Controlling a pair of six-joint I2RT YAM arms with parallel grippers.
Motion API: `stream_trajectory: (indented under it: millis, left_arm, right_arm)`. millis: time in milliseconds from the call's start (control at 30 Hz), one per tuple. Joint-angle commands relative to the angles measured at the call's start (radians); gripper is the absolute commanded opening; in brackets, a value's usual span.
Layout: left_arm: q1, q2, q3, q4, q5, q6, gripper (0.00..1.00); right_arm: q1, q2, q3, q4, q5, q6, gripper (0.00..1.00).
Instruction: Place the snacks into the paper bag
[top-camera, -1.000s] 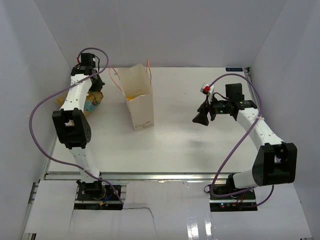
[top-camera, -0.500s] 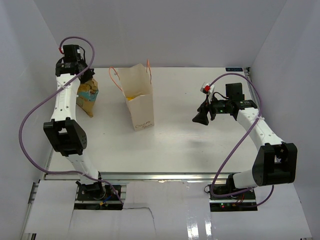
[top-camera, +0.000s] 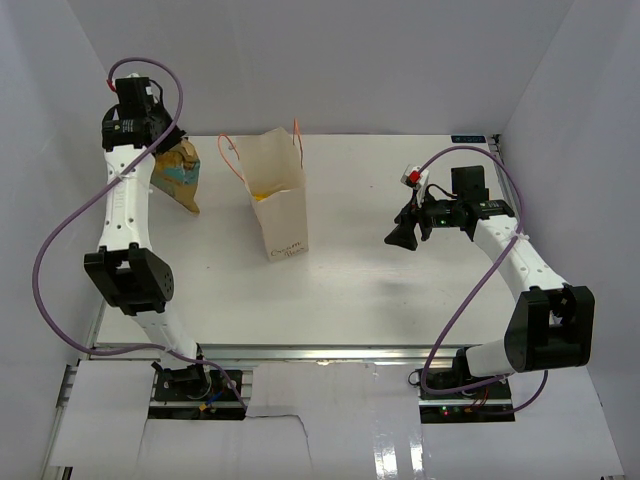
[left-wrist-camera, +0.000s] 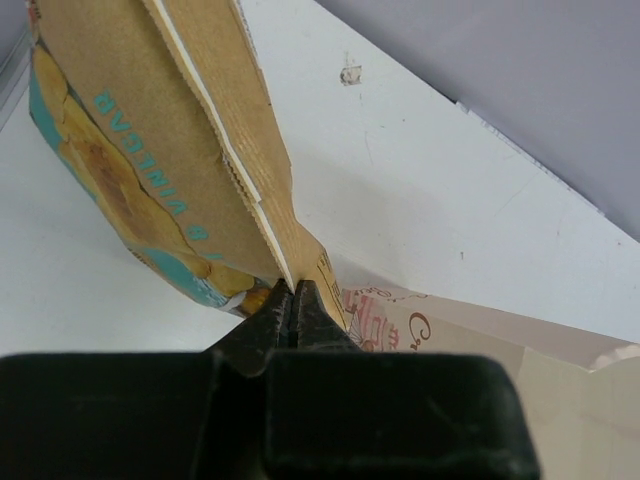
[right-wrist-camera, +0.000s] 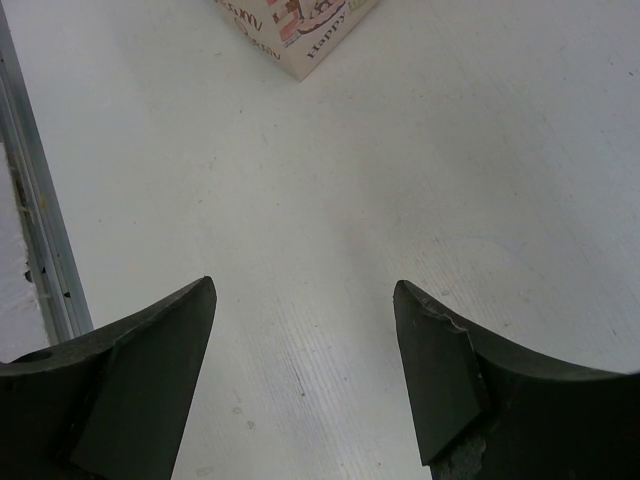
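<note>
Over at the back-left of the table (top-camera: 380, 290), seen from above, the left gripper (top-camera: 167, 152) pinches a tan-and-teal chip bag (top-camera: 180, 180) that hangs left of the cream paper bag (top-camera: 280, 200). The right gripper (top-camera: 403, 235) hovers well to the right. Left wrist: jaws clamped tight on the chip bag's sealed edge. Right wrist: jaws gape wide, holding nothing.

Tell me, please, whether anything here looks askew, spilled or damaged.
Nothing stands out. The paper bag stands upright and open, no spill shows, and the chip bag simply hangs from its crimped seam, pinched in the shut left gripper.
</note>
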Motion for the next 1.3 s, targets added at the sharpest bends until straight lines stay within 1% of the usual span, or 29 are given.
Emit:
stream_trajectory:
  millis: [0,333,467,533,733,967,1267]
  left_arm:
    - [0.002,-0.094,0.083,0.042,-0.018,0.003,0.0]
    - [0.003,-0.068,0.233,0.045,0.062,-0.036,0.0]
    - [0.002,-0.051,0.335,0.055,0.097,-0.048,0.0]
    - [0.002,-0.048,0.359,0.071,0.104,-0.057,0.0]
    - [0.003,-0.063,0.373,0.149,0.144,-0.101,0.0]
    - [0.002,-0.062,0.405,0.245,0.227,-0.158,0.0]
    - [0.003,-0.066,0.412,0.384,0.287,-0.235,0.0]
  right_arm:
    - [-0.008,-0.015,0.035,0.018,-0.027,0.002,0.77]
    - [-0.008,-0.017,0.037,0.018,-0.027,0.005,0.77]
    - [-0.008,-0.017,0.035,0.014,-0.026,0.002,0.77]
    - [-0.008,-0.017,0.033,0.014,-0.026,0.002,0.77]
    - [-0.008,-0.018,0.03,0.012,-0.026,-0.001,0.77]
    - [-0.008,-0.021,0.029,0.005,-0.026,-0.004,0.77]
    - [-0.008,-0.02,0.024,-0.008,-0.027,-0.009,0.77]
